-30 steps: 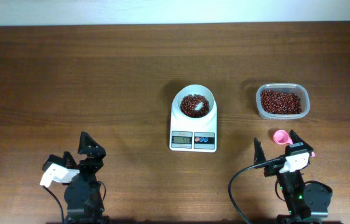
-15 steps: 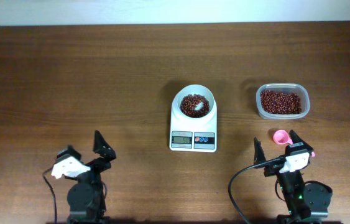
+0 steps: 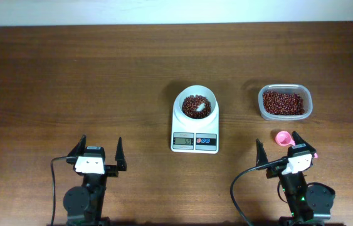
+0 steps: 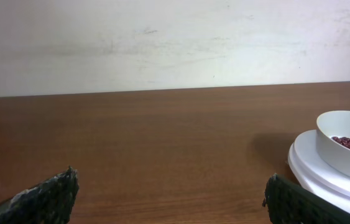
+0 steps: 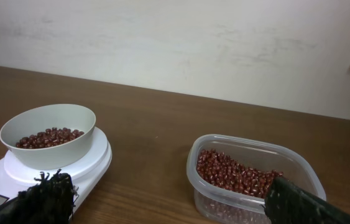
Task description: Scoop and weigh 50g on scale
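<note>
The white scale (image 3: pixel 195 128) stands mid-table, its round bowl (image 3: pixel 209 95) holding dark red-brown beans (image 3: pixel 190 102). My left gripper (image 3: pixel 99 151) hovers open and empty at the front left, well short of the scale. In the left wrist view, the left gripper (image 4: pixel 171 186) faces bare wood with the scale (image 4: pixel 314 171) at its right. My right gripper (image 3: pixel 278 147) stays open at the front right beside the pink scoop (image 3: pixel 282 137). Between the wide fingers of the right gripper (image 5: pixel 168 186) I see a clear tub (image 5: pixel 50 121) and the beans (image 5: pixel 47 137) in it.
A clear plastic tub (image 3: pixel 262 110) of more beans (image 3: pixel 283 102) sits at the right, behind the scoop; it shows close in the right wrist view as the tub (image 5: pixel 224 199). A pale wall runs along the table's far edge.
My left gripper has swung from pointing off to the left to facing straight towards the far side, shifting a little right. The right arm, scoop and scale have not moved.
</note>
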